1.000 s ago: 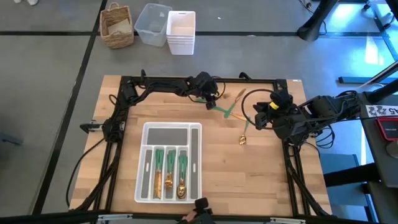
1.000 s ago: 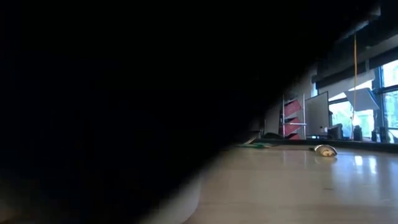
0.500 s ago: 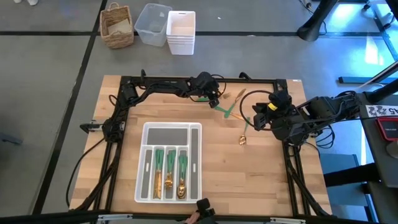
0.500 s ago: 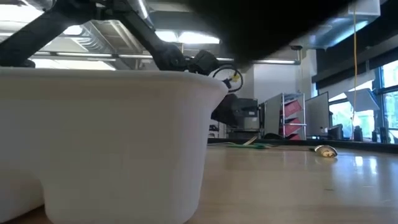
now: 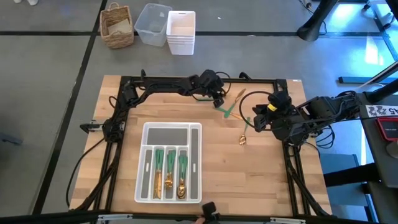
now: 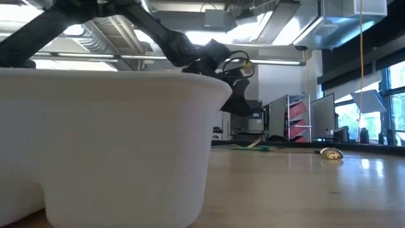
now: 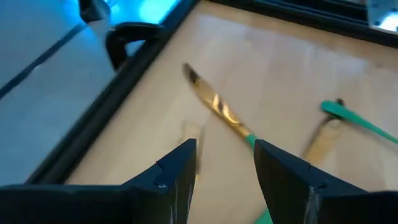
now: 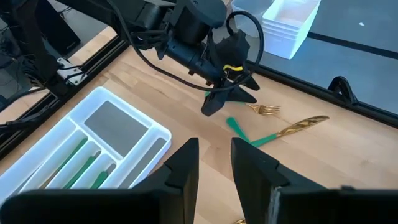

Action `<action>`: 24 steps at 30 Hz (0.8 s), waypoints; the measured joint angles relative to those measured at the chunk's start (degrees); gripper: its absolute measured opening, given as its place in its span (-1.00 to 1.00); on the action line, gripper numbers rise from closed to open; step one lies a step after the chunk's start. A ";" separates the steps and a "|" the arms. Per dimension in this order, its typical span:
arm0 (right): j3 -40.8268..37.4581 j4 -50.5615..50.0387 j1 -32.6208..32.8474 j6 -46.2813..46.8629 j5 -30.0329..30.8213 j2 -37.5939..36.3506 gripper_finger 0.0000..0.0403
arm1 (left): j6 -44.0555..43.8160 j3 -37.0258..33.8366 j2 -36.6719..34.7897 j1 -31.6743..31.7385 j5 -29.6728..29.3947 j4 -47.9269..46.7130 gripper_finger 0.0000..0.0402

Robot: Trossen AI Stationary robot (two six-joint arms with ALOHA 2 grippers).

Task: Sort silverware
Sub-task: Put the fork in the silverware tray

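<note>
two arms over a wooden table (image 5: 261, 180), loose silverware at the upper right of centre in the high view.
left gripper (image 5: 219, 99) hangs with its fingers (image 7: 177, 171) spread apart and empty, above a gold-bladed knife (image 7: 217, 115) with a green handle; a fork (image 8: 264, 109) and another green handle (image 5: 227, 111) lie close by. right gripper (image 5: 256, 118) waits at the table's right side, its fingers (image 8: 183, 168) a little parted and holding nothing, above a spoon (image 5: 242, 138) lying right of centre. white organizer tray (image 5: 194, 163) sits lower centre of the high view, with more silverware (image 5: 169, 171) lying in three of its narrow slots, green handles toward the top.
</note>
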 joint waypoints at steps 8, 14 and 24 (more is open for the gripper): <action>0.00 0.22 0.00 -0.02 -3.84 0.00 -0.53 | -0.24 16.28 9.85 -0.60 2.36 -15.96 -0.23; 0.00 0.20 0.00 0.00 -5.95 0.00 -0.53 | 4.46 23.98 12.38 0.77 1.29 -25.17 -0.23; 0.00 0.11 0.02 -0.02 -6.21 0.00 -0.53 | 5.71 23.80 15.71 4.58 -0.23 -32.32 -0.23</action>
